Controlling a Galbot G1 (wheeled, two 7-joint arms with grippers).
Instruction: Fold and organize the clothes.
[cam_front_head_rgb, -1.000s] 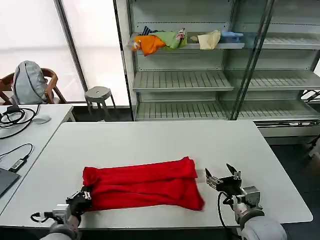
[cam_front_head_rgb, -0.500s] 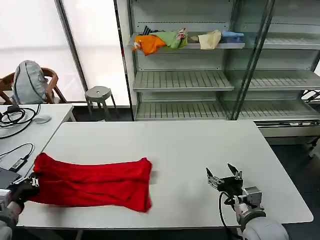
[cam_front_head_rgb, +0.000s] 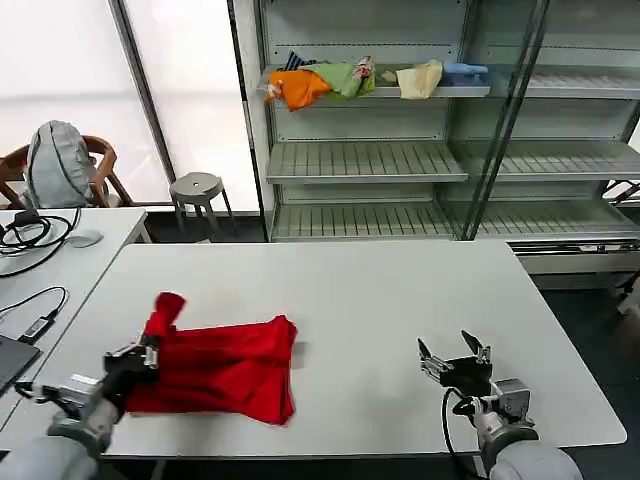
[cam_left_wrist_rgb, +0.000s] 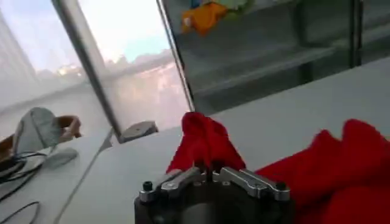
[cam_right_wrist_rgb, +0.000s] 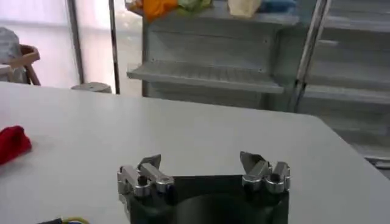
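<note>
T-shirt (cam_front_head_rgb: 220, 368) corner pinched in left tool (cam_front_head_rgb: 140, 355); right tool (cam_front_head_rgb: 455, 353) well apart.

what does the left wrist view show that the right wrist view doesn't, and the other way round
Left wrist view: the left gripper shut on a raised bunch of the red T-shirt, with more of the shirt spread beside it.

Right wrist view: the right gripper open over bare table, holding nothing, and the cream garment on the shelf.

Both: the white table, some red shirt, the orange garment and the shelving.
</note>
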